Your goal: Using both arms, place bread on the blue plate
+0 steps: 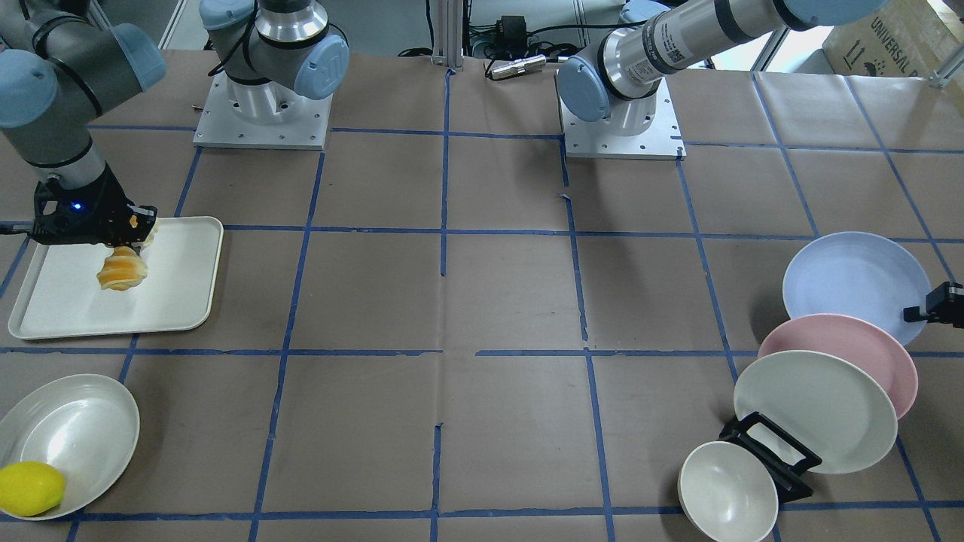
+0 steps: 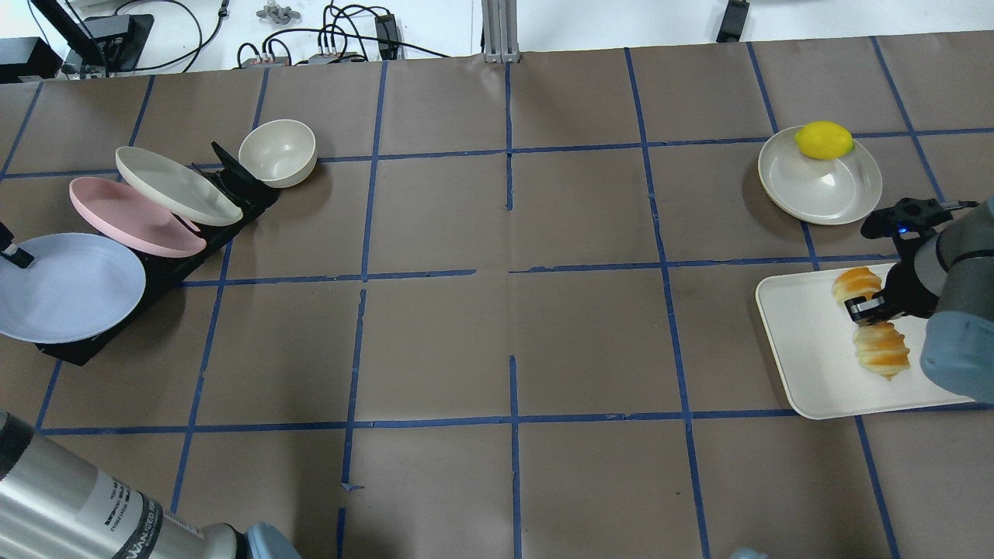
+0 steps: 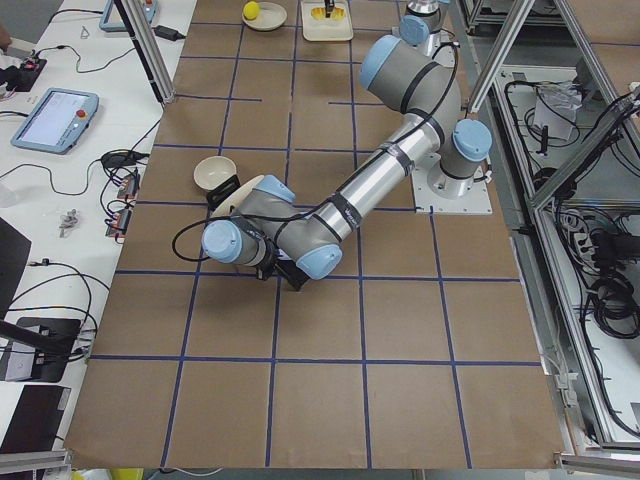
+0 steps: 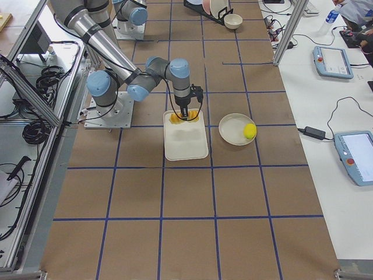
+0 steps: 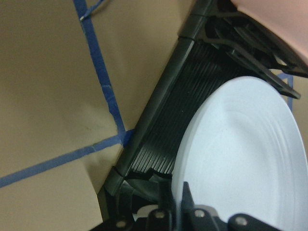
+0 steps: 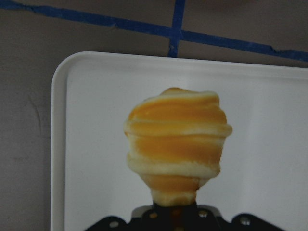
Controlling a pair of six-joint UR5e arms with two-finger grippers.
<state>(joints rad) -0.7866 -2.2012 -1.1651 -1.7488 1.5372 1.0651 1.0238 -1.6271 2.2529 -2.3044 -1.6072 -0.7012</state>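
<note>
**Right jaws closed on the bread over the tray; left gripper at the blue plate's rim**

My right arm is folded low over the white tray, wrist pointing down. The right gripper is clamped across the middle of the bread, whose striped ends stick out on either side of the jaws. I can't tell whether the loaf is clear of the tray. Beyond the tray, a lemon sits in a cream dish.

Across the table, my left arm stretches out low towards the black rack. The left gripper is at the outer rim of the blue plate, which leans in the rack beside the pink plate. One finger lies against the plate's face, and the jaws are pinching it.
</note>
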